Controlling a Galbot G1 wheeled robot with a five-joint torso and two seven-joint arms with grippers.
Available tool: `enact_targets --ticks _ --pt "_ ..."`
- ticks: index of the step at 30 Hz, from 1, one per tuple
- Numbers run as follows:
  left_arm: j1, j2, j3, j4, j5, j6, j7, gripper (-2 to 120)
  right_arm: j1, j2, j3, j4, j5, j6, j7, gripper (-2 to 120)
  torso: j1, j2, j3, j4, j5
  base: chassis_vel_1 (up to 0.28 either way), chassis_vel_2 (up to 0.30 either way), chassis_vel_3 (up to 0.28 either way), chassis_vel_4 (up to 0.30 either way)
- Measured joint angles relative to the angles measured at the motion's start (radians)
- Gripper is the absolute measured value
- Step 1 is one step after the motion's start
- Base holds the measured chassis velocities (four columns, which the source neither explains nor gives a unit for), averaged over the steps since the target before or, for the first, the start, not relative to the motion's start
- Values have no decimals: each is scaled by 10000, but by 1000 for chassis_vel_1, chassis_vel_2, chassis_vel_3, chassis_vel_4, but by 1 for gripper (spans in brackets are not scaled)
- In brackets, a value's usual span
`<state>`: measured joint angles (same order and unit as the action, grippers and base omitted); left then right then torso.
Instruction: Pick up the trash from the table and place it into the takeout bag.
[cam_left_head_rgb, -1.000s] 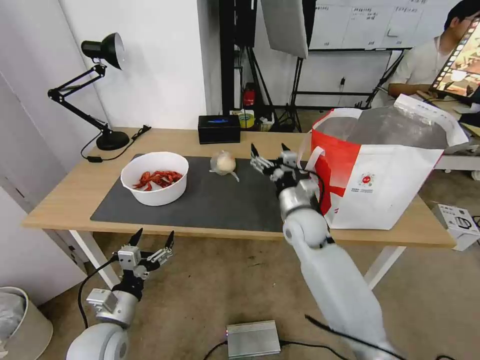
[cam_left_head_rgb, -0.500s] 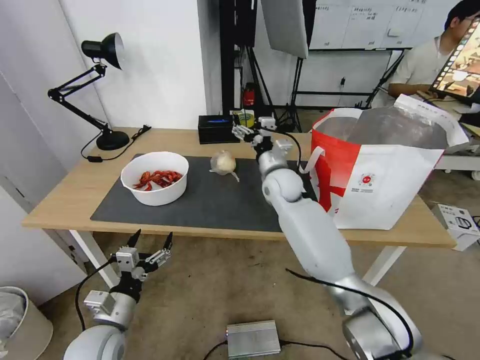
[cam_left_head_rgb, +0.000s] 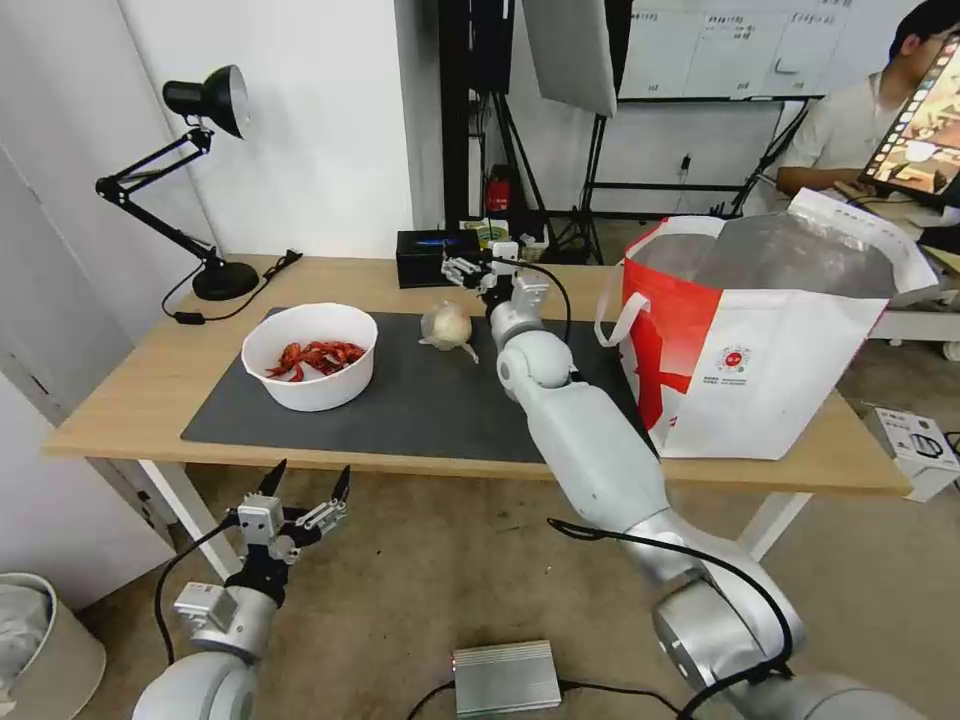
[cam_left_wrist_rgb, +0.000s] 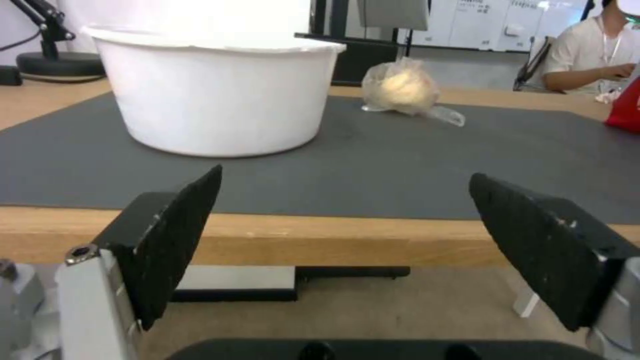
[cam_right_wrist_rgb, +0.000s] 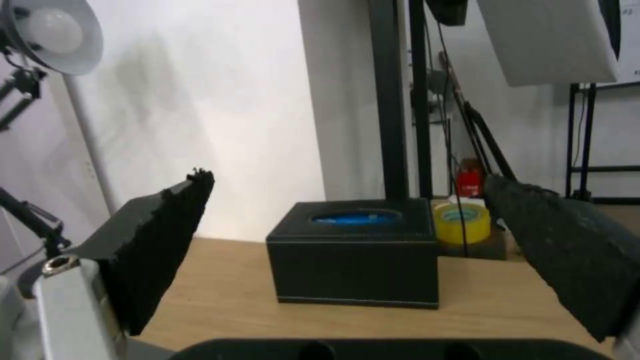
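Observation:
On the dark mat (cam_left_head_rgb: 420, 400) of the table (cam_left_head_rgb: 140, 380) stands the white bowl (cam_left_head_rgb: 310, 358) with red crayfish shells; it looms close in the left wrist view (cam_left_wrist_rgb: 213, 95). A balled clear plastic bag (cam_left_head_rgb: 447, 325) (cam_left_wrist_rgb: 403, 90) lies farther back on the mat. The red-and-white takeout bag (cam_left_head_rgb: 770, 350) stands open at the table's right end. My right gripper (cam_left_head_rgb: 474, 265) (cam_right_wrist_rgb: 348, 179) hovers open high above the plastic bag, facing the black tissue box. My left gripper (cam_left_head_rgb: 310, 472) (cam_left_wrist_rgb: 345, 176) hangs open in front of the table's front edge, holding nothing.
A black tissue box (cam_left_head_rgb: 437, 258) (cam_right_wrist_rgb: 357, 252) sits at the table's back edge, and a yellow tape roll is beyond it. A black desk lamp (cam_left_head_rgb: 222, 278) stands back left. A grey metal box (cam_left_head_rgb: 505, 676) lies on the floor, with a bin (cam_left_head_rgb: 40, 640) at the lower left.
My right arm has swung left from beside the takeout bag and reached farther across the table, ending high above the plastic bag. The left arm has barely moved.

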<state>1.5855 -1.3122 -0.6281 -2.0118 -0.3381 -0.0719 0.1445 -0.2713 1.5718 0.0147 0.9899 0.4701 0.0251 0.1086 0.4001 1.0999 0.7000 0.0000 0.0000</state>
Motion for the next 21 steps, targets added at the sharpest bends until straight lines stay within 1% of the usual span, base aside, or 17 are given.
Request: enact_targets --ticks 3,8,11,16,19,20,21 --pt "2 -70 45 0 73 21 0 100 268 0 -96 -405 153 -107 -58 100 -1 0 0 0 0 0 0 0 0" --pt "3 -154 78 -6 143 38 -3 100 380 -2 -178 -610 439 -377 -82 100 0 0 0 0 0 0 0 0 0" --pt "31 -227 77 -13 198 42 -4 100 408 -3 -288 -653 916 -877 -62 100 -1 1 0 0 0 0 0 0 0" --pt "87 -277 49 -14 221 42 -3 100 411 -7 -362 -757 1115 -1325 -57 100 0 0 0 0 0 0 0 0 0" --pt "115 -338 48 -12 269 41 14 100 441 -9 -447 -900 1211 -1938 -18 100 -1 1 0 0 0 0 0 0 0" --pt "115 -338 48 -12 269 41 14 100 441 -9 -447 -900 1211 -1938 -18 100 -1 1 0 0 0 0 0 0 0" --pt "111 -352 75 -3 279 40 20 100 465 -10 -471 -955 1165 -2162 -19 100 -1 0 0 1 0 0 0 0 0"
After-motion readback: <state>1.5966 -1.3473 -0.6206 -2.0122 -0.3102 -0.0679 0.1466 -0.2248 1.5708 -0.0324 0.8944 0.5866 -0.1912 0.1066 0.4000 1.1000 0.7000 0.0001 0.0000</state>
